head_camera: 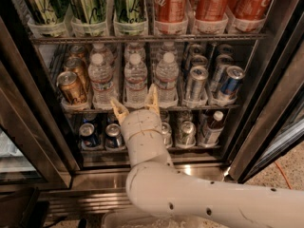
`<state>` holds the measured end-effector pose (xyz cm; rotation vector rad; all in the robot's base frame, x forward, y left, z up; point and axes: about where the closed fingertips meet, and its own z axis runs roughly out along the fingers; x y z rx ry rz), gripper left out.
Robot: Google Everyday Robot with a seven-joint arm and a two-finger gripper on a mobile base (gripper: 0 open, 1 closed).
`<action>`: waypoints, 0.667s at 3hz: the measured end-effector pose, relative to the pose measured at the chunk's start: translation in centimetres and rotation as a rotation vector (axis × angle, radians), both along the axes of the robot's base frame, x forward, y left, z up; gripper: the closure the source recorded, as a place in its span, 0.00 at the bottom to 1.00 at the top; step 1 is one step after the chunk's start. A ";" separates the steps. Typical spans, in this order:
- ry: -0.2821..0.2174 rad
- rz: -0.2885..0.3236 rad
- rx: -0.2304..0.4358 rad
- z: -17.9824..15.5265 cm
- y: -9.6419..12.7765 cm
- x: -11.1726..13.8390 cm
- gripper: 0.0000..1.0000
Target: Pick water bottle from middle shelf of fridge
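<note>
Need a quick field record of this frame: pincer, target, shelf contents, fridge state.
pincer: pincer open, holding nothing, at the front rail of the middle shelf
target: water bottle, upright, front of centre lane, right behind the pincer
shelf left: gold cans
shelf right: silver-blue cans
shelf above: green cans, red cans
fridge: fridge door open
</note>
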<state>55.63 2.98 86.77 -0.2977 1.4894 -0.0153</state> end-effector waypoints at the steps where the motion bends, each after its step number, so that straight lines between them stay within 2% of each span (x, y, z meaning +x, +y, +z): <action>1: -0.038 0.005 0.016 -0.2 0.5 0.2 0.20; 2: -0.082 0.009 0.018 -0.4 0.7 0.7 0.19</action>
